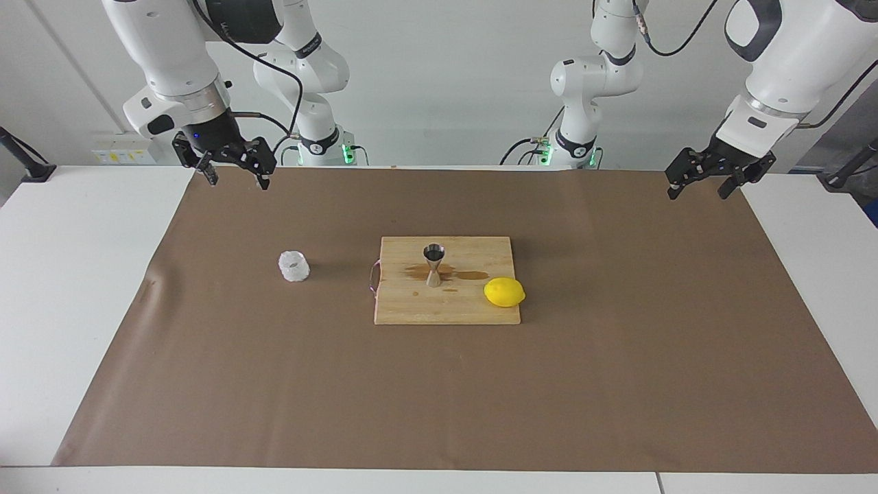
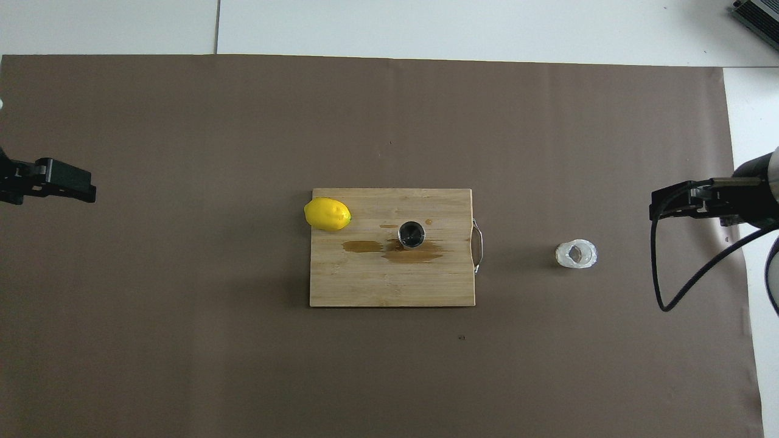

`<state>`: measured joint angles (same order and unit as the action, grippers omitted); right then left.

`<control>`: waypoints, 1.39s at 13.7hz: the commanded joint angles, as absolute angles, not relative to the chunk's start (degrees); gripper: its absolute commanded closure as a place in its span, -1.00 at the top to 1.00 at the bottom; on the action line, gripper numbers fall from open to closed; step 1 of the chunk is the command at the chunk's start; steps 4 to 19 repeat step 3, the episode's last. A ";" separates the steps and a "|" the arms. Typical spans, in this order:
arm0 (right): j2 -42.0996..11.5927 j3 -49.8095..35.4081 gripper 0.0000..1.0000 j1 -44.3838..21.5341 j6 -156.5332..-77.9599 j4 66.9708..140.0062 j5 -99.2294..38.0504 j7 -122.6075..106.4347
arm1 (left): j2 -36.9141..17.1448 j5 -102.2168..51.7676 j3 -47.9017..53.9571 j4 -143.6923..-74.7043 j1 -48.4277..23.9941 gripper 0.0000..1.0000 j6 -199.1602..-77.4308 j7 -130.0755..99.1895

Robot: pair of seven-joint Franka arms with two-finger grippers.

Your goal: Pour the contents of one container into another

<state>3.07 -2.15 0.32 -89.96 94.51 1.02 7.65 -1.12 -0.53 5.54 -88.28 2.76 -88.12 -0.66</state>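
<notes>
White cup (image 1: 294, 266) stands upright on the table (image 1: 617, 357), jigger (image 1: 433, 264) on the board (image 1: 446, 309) (wet patches); both claws, left (image 1: 710, 184) and right (image 1: 236, 173), released, raised.

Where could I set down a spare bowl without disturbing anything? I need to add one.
Bare brown paper runs between the white textured cup and the wooden cutting board, and from the yellow lemon toward the left arm's end. Crowded: the board, holding the steel hourglass jigger, brown spills and the lemon at its corner.
</notes>
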 commanded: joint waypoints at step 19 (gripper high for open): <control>3.43 -2.72 1.00 0.53 -89.21 94.66 1.05 8.61 | -1.67 -2.98 5.19 -87.71 2.99 1.00 -88.77 -0.09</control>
